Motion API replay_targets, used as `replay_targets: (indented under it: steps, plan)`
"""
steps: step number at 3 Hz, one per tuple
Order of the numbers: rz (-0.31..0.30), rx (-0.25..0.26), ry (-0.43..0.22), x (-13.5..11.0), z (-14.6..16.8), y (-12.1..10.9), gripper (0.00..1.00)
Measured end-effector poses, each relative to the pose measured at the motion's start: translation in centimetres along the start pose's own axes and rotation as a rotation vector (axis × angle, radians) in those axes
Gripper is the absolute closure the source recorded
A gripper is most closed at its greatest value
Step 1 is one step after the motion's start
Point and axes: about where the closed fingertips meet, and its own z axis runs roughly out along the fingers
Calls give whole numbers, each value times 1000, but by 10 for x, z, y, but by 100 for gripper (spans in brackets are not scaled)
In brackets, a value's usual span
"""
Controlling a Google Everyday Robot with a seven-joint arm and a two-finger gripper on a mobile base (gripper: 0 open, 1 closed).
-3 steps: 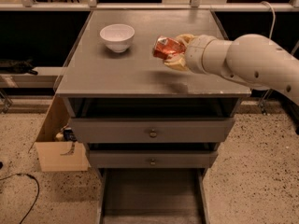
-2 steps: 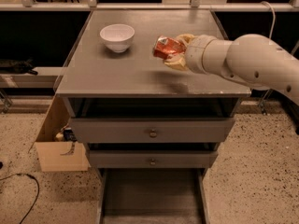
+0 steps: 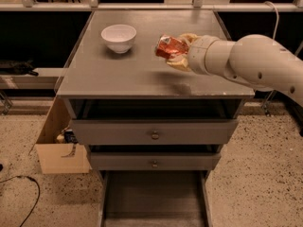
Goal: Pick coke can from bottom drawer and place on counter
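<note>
I see my tool (image 3: 176, 51) over the right half of the surface (image 3: 118, 74), opening around the coke can (image 3: 168, 45), with pale fingers (image 3: 182, 63) above and below the red metal. The can lies tilted between the fingers, its end pointing left toward the white bowl (image 3: 119, 37), which sits well apart on the rear left of the surface. The can looks lifted clear of the grey top, with a faint shadow on the slab beneath it. My white arm (image 3: 255, 63) reaches in from the right edge. Below, the bottom drawer (image 3: 154, 197) stands pulled out, its dark floor bare, under two closed drawer fronts (image 3: 118, 132) with round knobs. A cardboard box (image 3: 59, 150) stands on the floor just left of the cabinet.
</note>
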Motion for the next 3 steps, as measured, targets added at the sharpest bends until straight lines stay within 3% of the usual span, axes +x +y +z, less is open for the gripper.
replay_targets:
  steps: [1,3]
  plan:
    - [0,0,0,0,0,0,5]
    - [0,0,0,0,0,0,0]
